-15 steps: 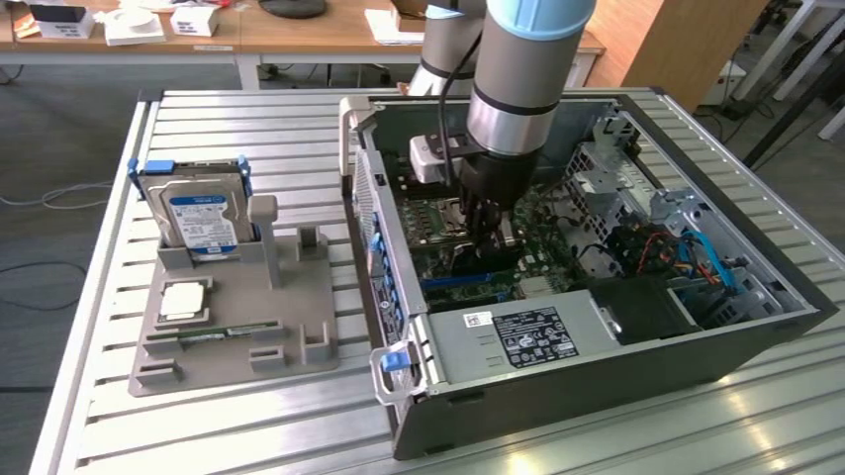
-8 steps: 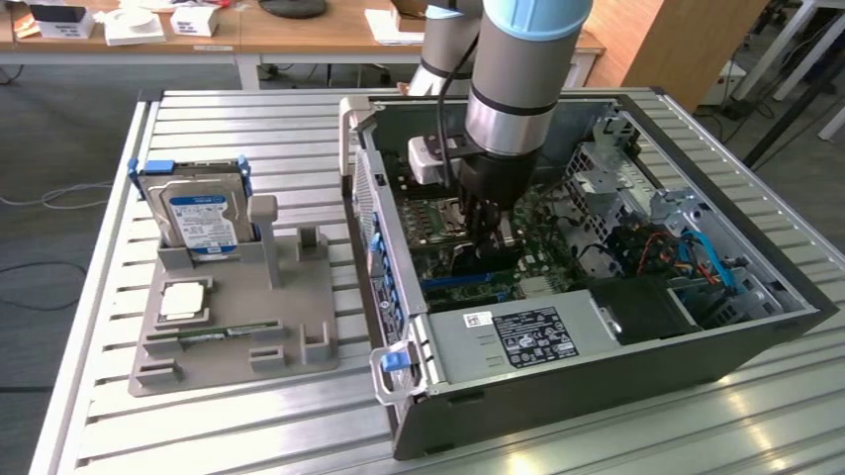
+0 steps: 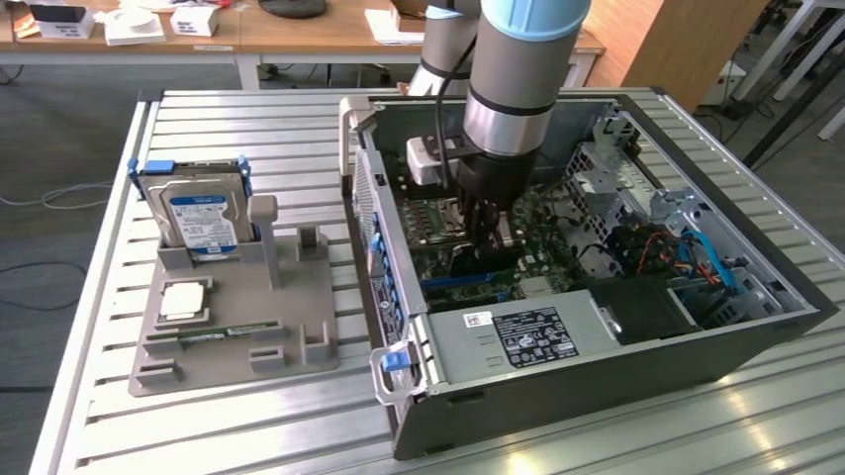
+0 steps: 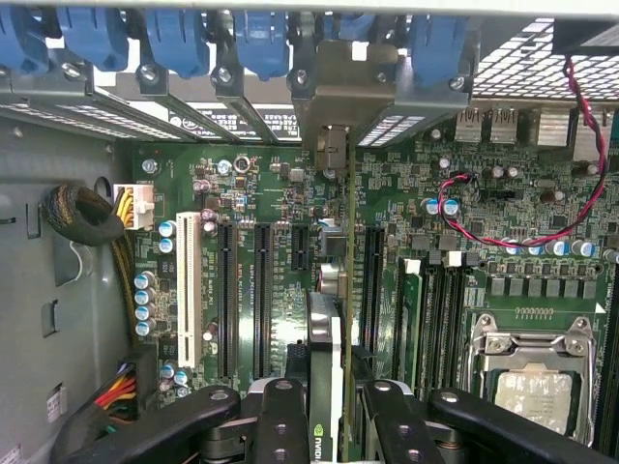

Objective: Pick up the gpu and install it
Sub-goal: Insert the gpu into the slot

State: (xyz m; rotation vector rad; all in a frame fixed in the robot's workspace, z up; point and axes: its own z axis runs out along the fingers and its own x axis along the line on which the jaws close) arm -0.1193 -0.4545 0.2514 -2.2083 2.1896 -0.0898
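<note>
The black tool (image 4: 334, 416) grips the thin dark gpu card (image 4: 327, 333) edge-on. The card stands upright over the green motherboard (image 4: 276, 188) inside the open grey computer case (image 3: 595, 386).

From high up, the exterior view looks down on the worktop (image 3: 86, 416) and computer case (image 3: 595, 386). The wrist view, behind the claw (image 4: 327, 401), faces the shared motherboard (image 4: 271, 193) closely.
</note>
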